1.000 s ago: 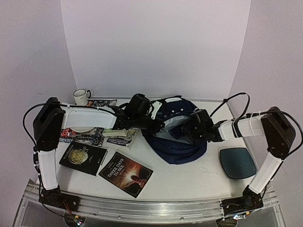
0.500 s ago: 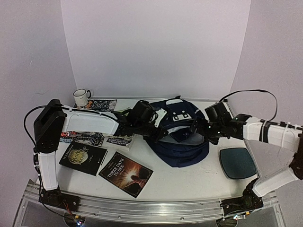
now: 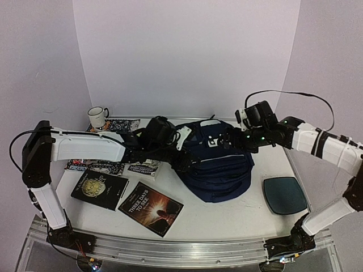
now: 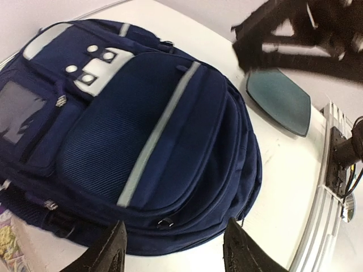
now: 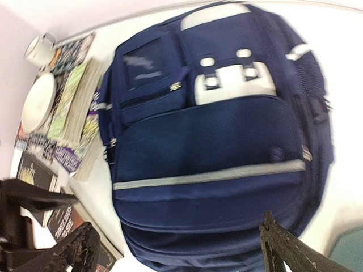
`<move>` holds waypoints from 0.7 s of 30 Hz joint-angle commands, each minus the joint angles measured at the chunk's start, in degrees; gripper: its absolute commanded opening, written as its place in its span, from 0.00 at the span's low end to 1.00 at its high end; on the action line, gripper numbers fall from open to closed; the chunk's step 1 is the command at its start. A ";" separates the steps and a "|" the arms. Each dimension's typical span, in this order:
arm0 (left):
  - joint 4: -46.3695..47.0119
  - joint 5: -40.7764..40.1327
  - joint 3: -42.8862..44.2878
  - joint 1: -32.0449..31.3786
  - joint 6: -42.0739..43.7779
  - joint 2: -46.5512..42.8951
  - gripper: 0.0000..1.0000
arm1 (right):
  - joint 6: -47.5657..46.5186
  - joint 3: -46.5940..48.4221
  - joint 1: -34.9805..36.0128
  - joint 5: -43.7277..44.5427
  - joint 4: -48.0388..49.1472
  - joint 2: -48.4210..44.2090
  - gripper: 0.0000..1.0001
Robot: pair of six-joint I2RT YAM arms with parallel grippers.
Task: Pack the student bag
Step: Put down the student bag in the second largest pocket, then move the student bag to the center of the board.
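Student bag (image 3: 218,164) lies flat on the table (image 3: 227,218), right of centre, front side up. Its white patch (image 5: 232,79) with snap studs is toward the back wall and a pale grey stripe (image 4: 153,139) runs across the big front pocket. My left gripper (image 3: 181,160) sits low at the bag's left flank. In the wrist view its two fingers (image 4: 113,252) stand moderately apart over the bag's near edge with nothing pinched between them. My right gripper (image 3: 229,141) hangs above the bag's upper right part, raised off the fabric. Its jaws are spread wide, each finger at an outer corner of the wrist view, and it holds nothing. Neither hand grips the bag; I cannot tell whether the left fingers brush the fabric. Left of the bag is a row of books, the nearest two lying flat: one titled "Three Days to See" (image 3: 151,208) and a dark one (image 3: 99,190) beside it. A white mug (image 3: 97,116) stands at the back left corner, a white plate (image 5: 37,102) near it on the printed covers. A teal pad (image 3: 285,195) lies to the right of the bag, apart from it.
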 commanded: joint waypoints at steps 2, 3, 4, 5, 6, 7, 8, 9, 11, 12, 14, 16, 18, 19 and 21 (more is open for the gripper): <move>0.06 0.15 -4.62 9.86 -9.30 -4.08 0.62 | -9.16 7.45 2.95 -2.62 -3.85 9.62 0.98; 0.10 0.55 -5.10 11.39 -10.40 -3.76 0.63 | -10.36 8.78 3.96 -1.72 -4.60 11.64 0.98; 0.11 0.84 -5.25 12.99 -11.21 -3.07 0.64 | -11.21 10.26 4.66 0.17 -5.64 13.16 0.98; 0.11 1.32 -5.29 14.23 -12.29 -2.27 0.64 | -12.21 11.58 5.60 1.73 -6.43 15.10 0.98; 0.15 1.91 -5.19 15.37 -13.10 -1.48 0.64 | -13.46 12.58 6.68 3.66 -7.03 17.08 0.98; 0.19 2.47 -4.84 16.29 -13.80 -0.47 0.64 | -14.69 13.58 7.69 5.65 -7.73 18.80 0.98; 0.21 3.00 -4.28 16.86 -14.38 0.62 0.64 | -15.96 14.67 8.65 7.30 -8.64 20.44 0.98; 0.24 3.53 -3.71 17.34 -14.76 1.54 0.64 | -17.34 15.67 9.67 8.90 -9.56 22.21 0.98; 0.29 3.62 -2.48 17.68 -15.18 3.15 0.64 | -18.93 17.08 10.85 12.00 -11.64 24.78 0.98; 0.29 3.48 -1.84 17.70 -15.35 3.85 0.64 | -19.58 17.44 11.24 13.45 -12.69 25.74 0.98; 0.21 3.11 -0.58 17.87 -15.80 5.31 0.64 | -20.25 17.15 11.31 15.50 -14.52 27.07 0.98; 0.20 3.05 0.23 17.96 -16.18 6.14 0.64 | -21.05 15.70 11.23 17.88 -16.15 27.27 0.98; 0.26 3.48 0.59 17.96 -16.95 6.44 0.64 | -20.88 13.47 10.54 21.48 -17.24 26.28 0.98; 0.28 3.70 0.78 17.96 -17.23 6.68 0.64 | -20.48 12.01 9.91 22.52 -17.65 25.54 0.98; 0.29 4.27 1.39 17.96 -17.69 7.58 0.64 | -19.41 9.45 7.86 23.40 -17.88 23.19 0.98</move>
